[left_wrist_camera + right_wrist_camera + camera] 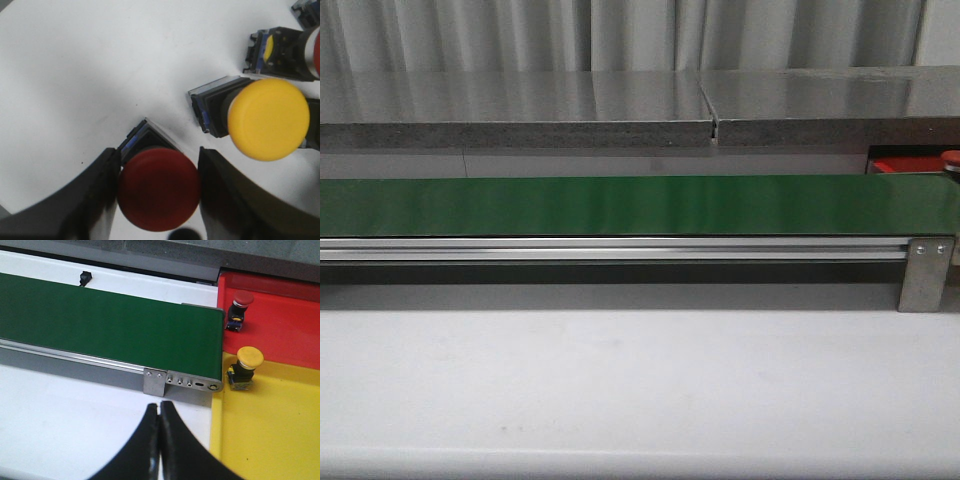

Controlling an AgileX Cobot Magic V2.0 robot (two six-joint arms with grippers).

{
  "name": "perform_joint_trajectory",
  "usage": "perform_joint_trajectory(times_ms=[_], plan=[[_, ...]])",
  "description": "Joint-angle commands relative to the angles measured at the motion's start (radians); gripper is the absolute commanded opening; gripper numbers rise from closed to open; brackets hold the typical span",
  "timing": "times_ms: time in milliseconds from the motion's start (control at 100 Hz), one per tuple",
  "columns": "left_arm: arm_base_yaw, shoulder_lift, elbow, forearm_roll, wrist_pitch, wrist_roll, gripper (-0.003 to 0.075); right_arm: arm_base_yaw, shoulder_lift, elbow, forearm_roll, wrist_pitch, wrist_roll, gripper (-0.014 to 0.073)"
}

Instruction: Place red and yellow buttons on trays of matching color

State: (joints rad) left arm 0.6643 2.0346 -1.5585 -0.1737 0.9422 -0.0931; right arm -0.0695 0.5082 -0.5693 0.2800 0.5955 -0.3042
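Observation:
In the left wrist view my left gripper (158, 152) is closing on a red button (159, 189); the fingers are on either side of its domed cap. Its black base rests on the white surface. A yellow button (268, 119) lies close beside it, and two more buttons (280, 50) lie further off. In the right wrist view my right gripper (159, 406) is shut and empty over the white table. Past the belt's end lie the red tray (285, 335), holding one red button (241, 300), and the yellow tray (270, 440), holding one yellow button (249, 359). No gripper shows in the front view.
The long green belt (620, 205) runs across the front view on an aluminium rail with a metal bracket (925, 272) at its right end. A sliver of the red tray (905, 165) shows behind it. A grey shelf (620, 110) stands at the back.

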Motion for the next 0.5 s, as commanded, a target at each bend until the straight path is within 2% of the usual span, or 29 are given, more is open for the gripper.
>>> perform_joint_trajectory(times_ms=[0,80,490], plan=[[0.003,-0.053,-0.03,-0.016,-0.023,0.001,0.0178,0.001,0.001,-0.026,0.014,-0.066,-0.007,-0.0118],[0.003,-0.053,-0.03,-0.016,-0.021,0.004,0.015,0.001,0.001,-0.026,0.014,-0.066,-0.007,-0.0118],[0.003,-0.176,-0.024,-0.022,0.007,0.055,0.015,0.001,0.001,-0.026,0.014,-0.066,-0.007,-0.0118]])
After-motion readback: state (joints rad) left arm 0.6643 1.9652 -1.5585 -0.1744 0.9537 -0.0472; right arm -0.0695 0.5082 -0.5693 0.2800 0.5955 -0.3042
